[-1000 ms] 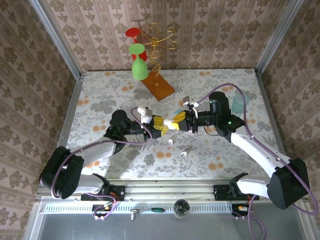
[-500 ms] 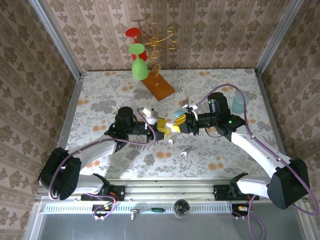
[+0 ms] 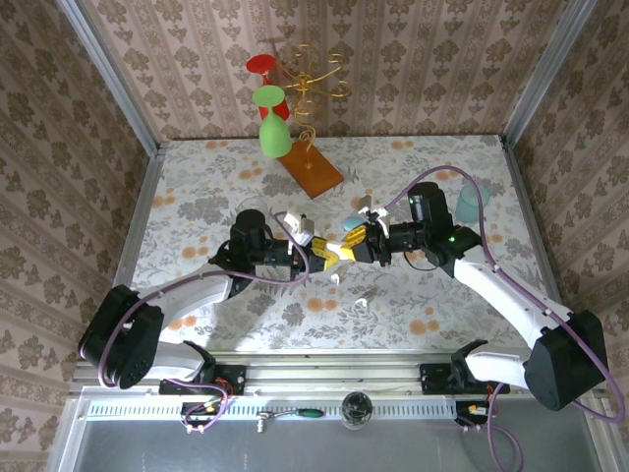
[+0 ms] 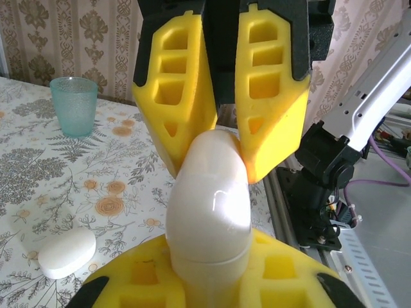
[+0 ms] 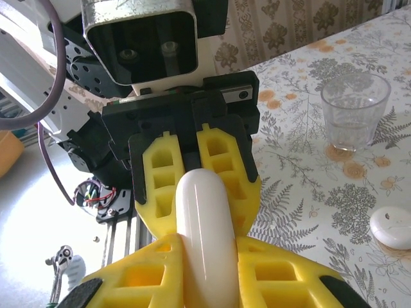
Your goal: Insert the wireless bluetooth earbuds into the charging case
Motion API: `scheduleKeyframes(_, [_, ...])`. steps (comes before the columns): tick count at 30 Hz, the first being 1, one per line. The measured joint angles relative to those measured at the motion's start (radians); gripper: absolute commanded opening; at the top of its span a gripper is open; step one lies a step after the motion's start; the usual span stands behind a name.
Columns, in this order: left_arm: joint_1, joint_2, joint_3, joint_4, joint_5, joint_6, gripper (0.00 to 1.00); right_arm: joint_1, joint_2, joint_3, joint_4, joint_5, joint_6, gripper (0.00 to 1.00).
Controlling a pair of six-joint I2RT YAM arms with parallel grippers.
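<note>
**Two Grippers, One Little Case**

The earbuds (image 3: 334, 279) look to us like the tiny white bits lying on the table (image 3: 197, 187), a little nearer than the grippers. They are not in any case yet. Above the table, in the middle, the white case (image 4: 209, 212) hangs between both grippers. The left gripper (image 5: 202, 205) squeezes one end of it tight. The right gripper (image 4: 221, 168) pinches the other end with its yellow tips. We see a thin line around the case, and it looks shut to us.

So we think the job right now is to open it. To do that well, we hold the bottom half firm with the left gripper and pull the top gently with the right. The case is smooth and round, so it may slip out if we tug fast. We keep it over the table, away from the teal cup (image 4: 74, 106) at the far right and the clear glass (image 5: 355, 109) at the left.
</note>
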Motion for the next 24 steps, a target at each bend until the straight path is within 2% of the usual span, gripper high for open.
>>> scheduleKeyframes(3, [0.0, 0.0, 0.0, 0.002, -0.003, 0.0, 0.0, 0.002, 0.0, 0.0, 0.0, 0.029, 0.006, 0.55])
scheduleKeyframes(5, [0.0, 0.0, 0.0, 0.002, -0.004, 0.0, 0.0, 0.003, 0.0, 0.0, 0.003, 0.059, 0.007, 0.59])
scheduleKeyframes(16, [0.006, 0.006, 0.0, 0.0, -0.061, 0.012, 0.0, 0.003, -0.009, 0.0, 0.051, 0.212, 0.112, 0.64])
scheduleKeyframes(24, [-0.001, 0.006, -0.002, 0.005, -0.048, 0.035, 0.0, -0.019, -0.025, 0.002, 0.091, 0.337, 0.205, 0.66])
